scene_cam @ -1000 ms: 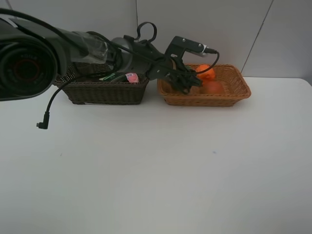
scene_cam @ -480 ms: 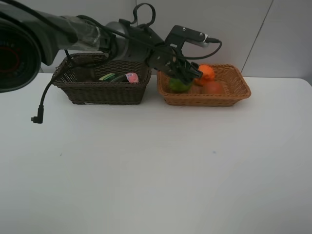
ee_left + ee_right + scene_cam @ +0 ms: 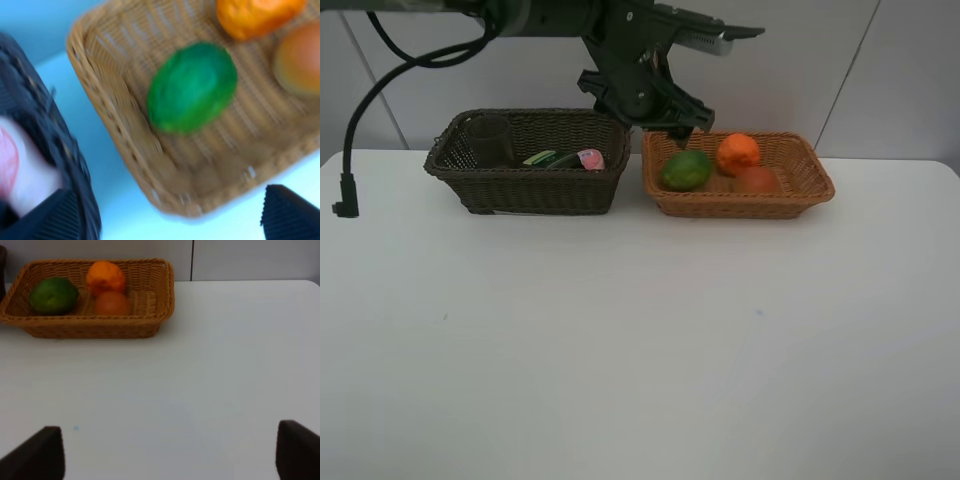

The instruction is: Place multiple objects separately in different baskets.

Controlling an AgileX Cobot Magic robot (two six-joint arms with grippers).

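On the white table [image 3: 640, 340], 2 wicker baskets sit side by side against the back wall: the dark brown basket [image 3: 530, 185] at about 11 o'clock from the table's middle and the light tan basket [image 3: 740, 200] at about 1 o'clock. The tan one holds 3 fruits: the green oval fruit [image 3: 686, 170] at its 9 o'clock end, the orange [image 3: 738, 152] toward 12 o'clock, and the red-orange round fruit [image 3: 756, 180] touching the orange on its near side. In the dark basket the dark cup [image 3: 491, 141] stands upright at the 9 o'clock end, with the dark flat bottle [image 3: 546, 158] and the pink bottle [image 3: 589, 159] lying toward 3 o'clock. The left gripper [image 3: 672, 124] hangs above the tan basket's 9 o'clock end, fingers spread and holding nothing. The right gripper [image 3: 165, 452] shows only 2 finger tips, set wide apart over bare table.
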